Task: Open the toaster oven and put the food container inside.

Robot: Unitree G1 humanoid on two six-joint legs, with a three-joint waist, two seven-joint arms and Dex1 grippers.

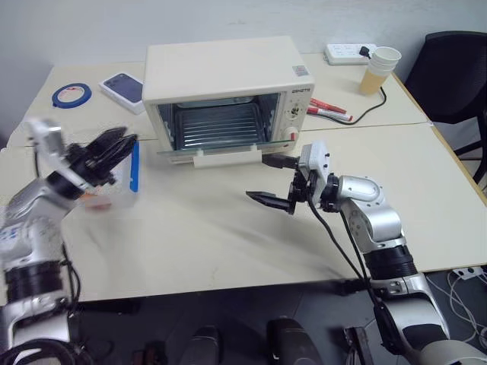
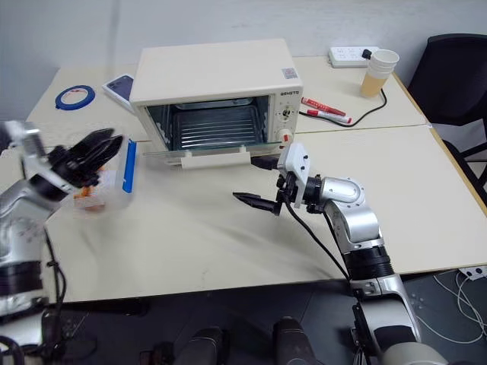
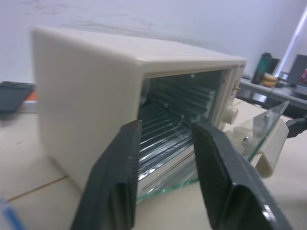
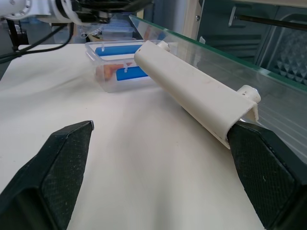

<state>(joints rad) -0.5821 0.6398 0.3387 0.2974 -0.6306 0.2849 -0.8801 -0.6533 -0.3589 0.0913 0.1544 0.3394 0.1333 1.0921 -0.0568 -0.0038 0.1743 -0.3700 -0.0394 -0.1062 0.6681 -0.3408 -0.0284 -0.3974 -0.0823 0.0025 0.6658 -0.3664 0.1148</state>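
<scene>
The cream toaster oven [image 1: 228,76] stands door-down, open; the clear, blue-clipped food container [image 4: 117,67] sits left of it.

Between my left fingers [image 3: 117,191], matt black plastic, the toaster oven [image 3: 86,96] shows a smooth cream shell with a satin finish, ribbed shiny metal walls inside, and a clear, glossy glass door [image 3: 261,127]. My right fingers [image 4: 57,172] have finely textured black pads. Beside one lies the smooth cream bar handle [image 4: 192,93]. Beyond, the food container [image 4: 115,67] is clear plastic on a matt pale table [image 4: 144,167].
</scene>
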